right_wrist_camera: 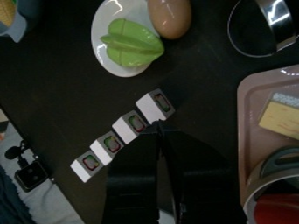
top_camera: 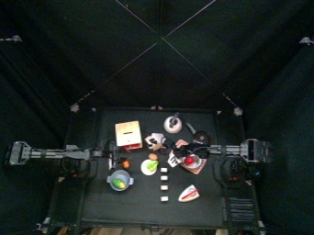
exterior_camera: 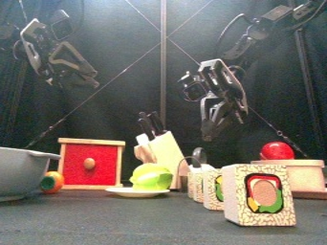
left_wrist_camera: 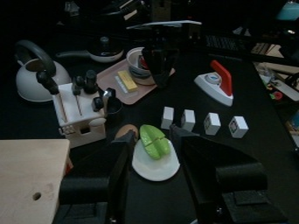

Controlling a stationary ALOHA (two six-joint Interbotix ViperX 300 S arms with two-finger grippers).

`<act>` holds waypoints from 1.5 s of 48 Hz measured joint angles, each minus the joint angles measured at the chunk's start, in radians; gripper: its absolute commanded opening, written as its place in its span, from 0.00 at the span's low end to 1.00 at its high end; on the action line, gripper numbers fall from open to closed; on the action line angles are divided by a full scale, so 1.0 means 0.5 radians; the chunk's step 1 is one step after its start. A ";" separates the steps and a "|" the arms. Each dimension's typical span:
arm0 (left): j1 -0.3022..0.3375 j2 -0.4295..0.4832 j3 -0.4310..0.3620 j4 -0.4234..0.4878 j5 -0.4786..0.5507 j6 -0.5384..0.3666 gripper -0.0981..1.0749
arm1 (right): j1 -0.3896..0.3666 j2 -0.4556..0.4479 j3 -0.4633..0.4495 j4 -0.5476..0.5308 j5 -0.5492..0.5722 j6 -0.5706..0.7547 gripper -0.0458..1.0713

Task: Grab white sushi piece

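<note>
Several white sushi cubes with green and red fillings lie in a row: in the top view (top_camera: 164, 184), near and large in the front view (exterior_camera: 255, 194), and in both the left wrist view (left_wrist_camera: 201, 122) and the right wrist view (right_wrist_camera: 121, 133). My right gripper (right_wrist_camera: 158, 140) hangs above the table just beside the row, with its jaws together and empty. It shows over the pink tray in the top view (top_camera: 185, 150) and raised in the front view (exterior_camera: 217, 120). My left gripper (left_wrist_camera: 162, 188) is open, empty and held high at the left (exterior_camera: 57, 59).
Near the row are a green fruit on a white plate (top_camera: 150, 167), a red-and-white toy iron (top_camera: 189, 193) and a grey bowl (top_camera: 120, 180). A pink tray (right_wrist_camera: 274, 105) holds an apple (exterior_camera: 277, 150). A red drawer box (top_camera: 128, 134), a knife block (top_camera: 156, 139) and a kettle (top_camera: 173, 122) stand behind.
</note>
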 measured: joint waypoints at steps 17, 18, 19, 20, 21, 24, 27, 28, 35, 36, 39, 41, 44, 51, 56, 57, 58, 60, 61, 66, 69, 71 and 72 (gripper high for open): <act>-0.003 -0.003 0.012 0.000 -0.006 0.000 0.74 | 0.104 0.000 -0.025 0.245 0.163 0.006 0.35; 0.000 -0.003 0.012 0.000 -0.006 0.000 0.74 | 0.114 0.000 -0.028 0.255 0.175 0.006 0.35; -0.003 -0.003 0.018 -0.003 -0.006 0.000 0.74 | 0.120 0.000 -0.031 0.261 0.178 0.006 0.36; -0.003 -0.003 0.018 -0.006 -0.006 0.000 0.74 | 0.123 0.003 -0.034 0.267 0.181 0.006 0.36; 0.000 -0.003 0.021 -0.009 -0.006 0.000 0.74 | 0.126 0.009 -0.043 0.276 0.184 0.006 0.36; -0.003 -0.003 0.025 -0.025 -0.006 0.000 0.74 | 0.138 0.021 -0.058 0.304 0.187 0.009 0.36; -0.003 -0.006 0.025 -0.040 -0.006 0.000 0.74 | 0.147 0.037 -0.077 0.319 0.190 0.025 0.36; 0.000 -0.003 0.025 -0.040 0.000 0.000 0.74 | 0.150 0.043 -0.086 0.319 0.196 0.040 0.36; -0.003 -0.003 0.031 -0.049 -0.006 0.000 0.74 | 0.163 0.049 -0.141 0.239 0.255 0.316 0.36; -0.003 -0.003 0.031 -0.049 -0.006 0.000 0.74 | 0.163 0.049 -0.147 0.218 0.261 0.356 0.36; -0.003 -0.006 0.031 -0.049 -0.006 0.000 0.74 | 0.175 0.049 -0.172 0.098 0.304 0.518 0.36; 0.000 -0.003 0.031 -0.049 -0.006 -0.003 0.74 | 0.196 0.049 -0.187 -0.003 0.337 0.638 0.37; -0.003 -0.003 0.031 -0.049 -0.006 -0.003 0.74 | 0.227 0.049 -0.215 -0.199 0.387 0.831 0.37; 0.000 -0.006 0.034 -0.049 -0.006 -0.003 0.74 | 0.350 0.064 -0.245 -0.623 0.439 1.215 0.37; 0.000 -0.003 0.034 -0.049 -0.006 -0.003 0.74 | 0.426 0.104 -0.245 -0.831 0.426 1.417 0.39; 0.000 -0.006 0.034 -0.049 0.000 -0.003 0.74 | 0.439 0.110 -0.245 -0.874 0.417 1.466 0.40; 0.000 -0.006 0.034 -0.052 -0.006 -0.003 0.74 | 0.454 0.120 -0.245 -0.917 0.408 1.513 0.42; 0.000 -0.006 0.034 -0.055 0.000 -0.003 0.74 | 0.476 0.138 -0.245 -0.994 0.396 1.614 0.45; -0.003 -0.003 0.034 -0.061 -0.006 -0.003 0.74 | 0.488 0.150 -0.245 -1.040 0.383 1.669 0.46; -0.003 -0.006 0.040 -0.071 0.000 -0.003 0.74 | 0.525 0.193 -0.245 -1.212 0.368 1.871 0.57; 0.000 -0.006 0.043 -0.071 0.000 -0.003 0.74 | 0.546 0.209 -0.245 -1.319 0.359 1.985 0.64; -0.003 -0.006 0.046 -0.074 -0.006 -0.003 0.74 | 0.555 0.230 -0.245 -1.378 0.359 2.046 0.69; -0.003 -0.003 0.046 -0.080 -0.006 -0.003 0.74 | 0.558 0.236 -0.245 -1.399 0.356 2.071 0.72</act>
